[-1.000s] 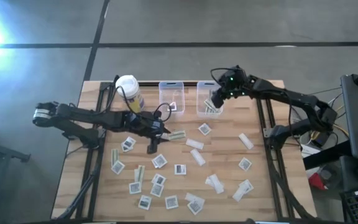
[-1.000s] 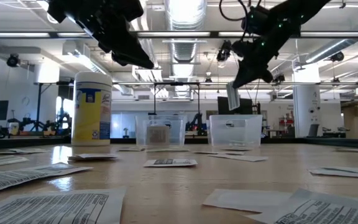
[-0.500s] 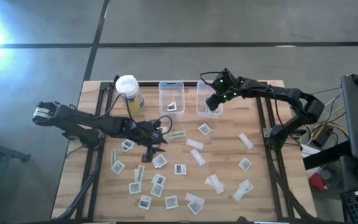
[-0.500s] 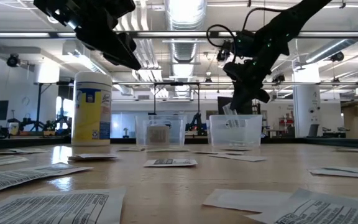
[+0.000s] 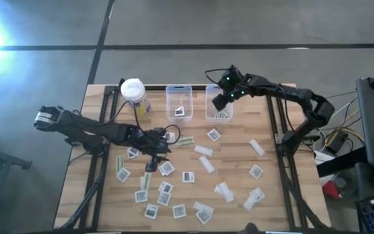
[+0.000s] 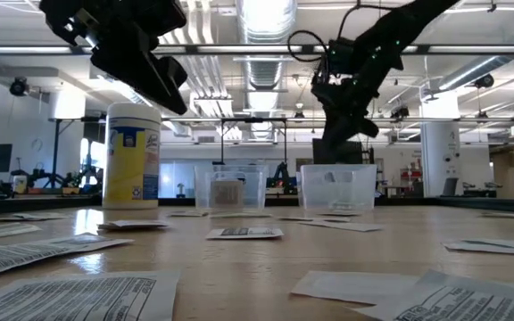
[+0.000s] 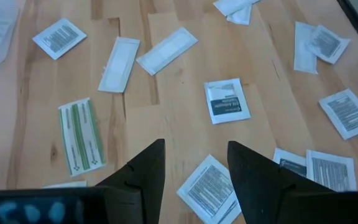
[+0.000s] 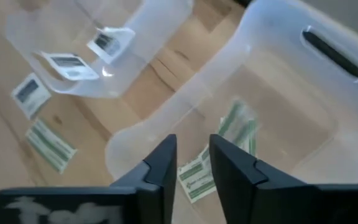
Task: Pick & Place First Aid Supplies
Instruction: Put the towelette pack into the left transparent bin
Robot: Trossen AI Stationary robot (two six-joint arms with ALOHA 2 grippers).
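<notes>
Right claw point(image 5: 221, 99) released, empty, over the right bin point(image 5: 218, 114) (greenish strips point(image 8: 211, 163) lie inside). Left claw point(image 5: 155, 155) released above the packets point(image 5: 166, 168) scattered on the counter point(image 5: 239, 156).

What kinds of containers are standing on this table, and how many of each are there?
clear plastic bins: 2
yellow container with white lid: 1
Total: 3 containers
</notes>
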